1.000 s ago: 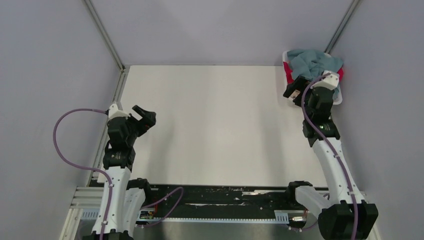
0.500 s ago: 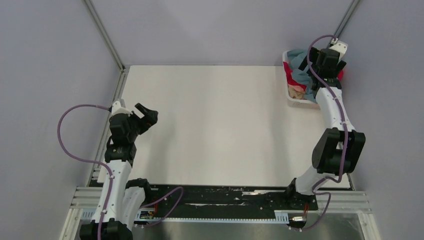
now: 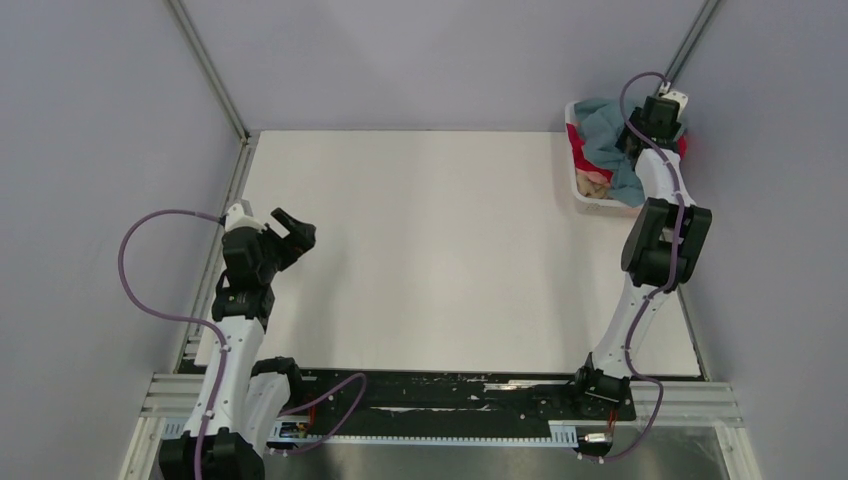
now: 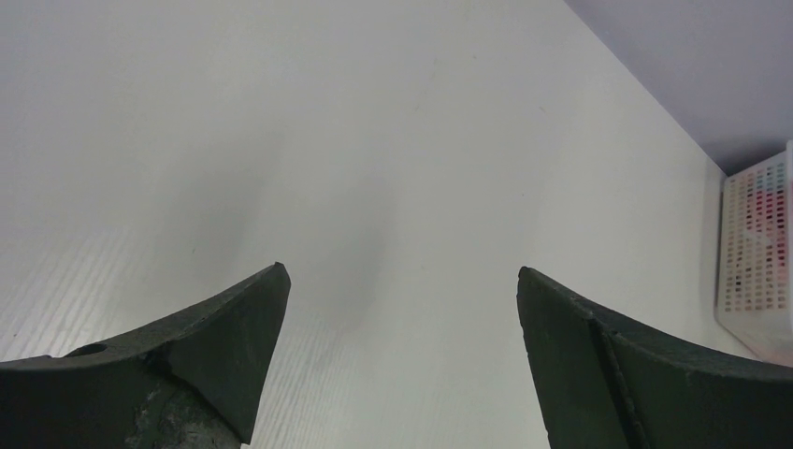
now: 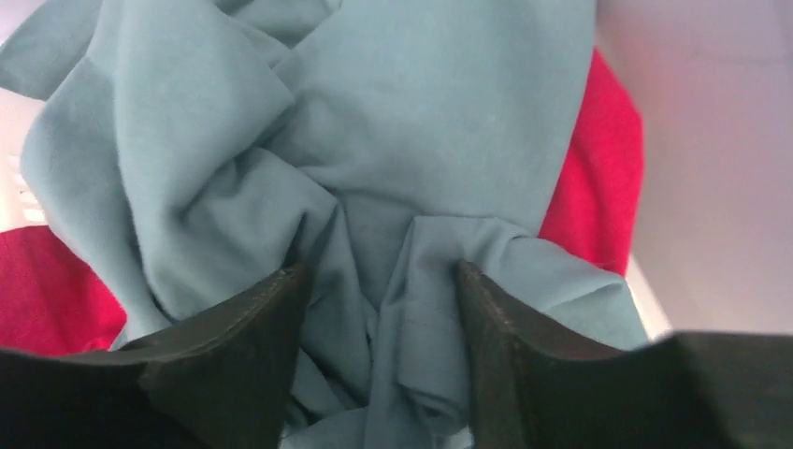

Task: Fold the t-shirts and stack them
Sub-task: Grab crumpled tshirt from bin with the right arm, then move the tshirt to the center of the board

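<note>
The t-shirts lie heaped in a white lattice basket [image 3: 592, 206] at the table's far right corner. A teal t-shirt [image 3: 604, 126] is on top, a red t-shirt [image 3: 575, 143] under it, and a peach t-shirt [image 3: 594, 184] at the near end. My right gripper [image 3: 640, 140] reaches down into the heap. In the right wrist view its gripper [image 5: 382, 268] has both fingers pressed into the teal t-shirt [image 5: 439, 122], a bunched fold squeezed between them, with the red t-shirt [image 5: 598, 178] beside. My left gripper [image 3: 291, 226] hovers open over the table's left side, empty [image 4: 401, 269].
The white table [image 3: 430, 250] lies between the arms. The basket [image 4: 757, 253] shows at the right edge of the left wrist view. Grey walls and metal frame posts close in the back and sides, right behind the basket.
My right arm swung from the basket's near side up over it and down into the heap, and its jaws closed in on the teal cloth. The left arm barely moved.
</note>
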Action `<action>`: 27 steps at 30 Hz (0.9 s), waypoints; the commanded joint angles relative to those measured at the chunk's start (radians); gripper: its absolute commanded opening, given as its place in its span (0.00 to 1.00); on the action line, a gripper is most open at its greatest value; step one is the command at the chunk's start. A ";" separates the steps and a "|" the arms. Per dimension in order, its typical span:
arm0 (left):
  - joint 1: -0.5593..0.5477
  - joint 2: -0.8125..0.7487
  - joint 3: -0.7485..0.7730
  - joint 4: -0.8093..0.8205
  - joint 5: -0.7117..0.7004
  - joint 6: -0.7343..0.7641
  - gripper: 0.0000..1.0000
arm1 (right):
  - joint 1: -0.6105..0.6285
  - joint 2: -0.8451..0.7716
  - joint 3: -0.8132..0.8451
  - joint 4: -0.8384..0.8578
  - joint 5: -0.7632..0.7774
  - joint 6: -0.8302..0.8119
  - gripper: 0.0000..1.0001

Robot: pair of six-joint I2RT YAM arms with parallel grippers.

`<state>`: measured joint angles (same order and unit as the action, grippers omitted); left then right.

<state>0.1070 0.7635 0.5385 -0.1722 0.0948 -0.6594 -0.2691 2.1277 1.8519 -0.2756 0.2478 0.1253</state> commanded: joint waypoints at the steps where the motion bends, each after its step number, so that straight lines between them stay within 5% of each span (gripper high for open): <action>1: 0.007 0.006 0.005 0.032 -0.024 0.016 1.00 | 0.006 -0.024 0.046 -0.015 -0.040 0.004 0.35; 3: 0.008 0.006 0.004 0.028 -0.029 0.016 1.00 | 0.006 -0.044 0.039 -0.016 -0.086 0.020 0.03; 4: 0.007 0.002 0.007 0.020 -0.037 0.017 1.00 | 0.006 -0.059 0.038 -0.016 -0.116 0.030 0.00; 15: 0.007 -0.078 -0.011 0.003 -0.013 0.015 1.00 | 0.046 -0.354 0.168 0.016 -0.590 0.183 0.00; 27: 0.007 -0.150 -0.025 0.016 0.062 0.014 1.00 | 0.447 -0.530 0.160 0.160 -0.828 0.158 0.00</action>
<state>0.1070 0.6277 0.5167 -0.1898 0.1207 -0.6556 0.0776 1.5974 1.9705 -0.2192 -0.4221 0.2501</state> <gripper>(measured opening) 1.000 0.032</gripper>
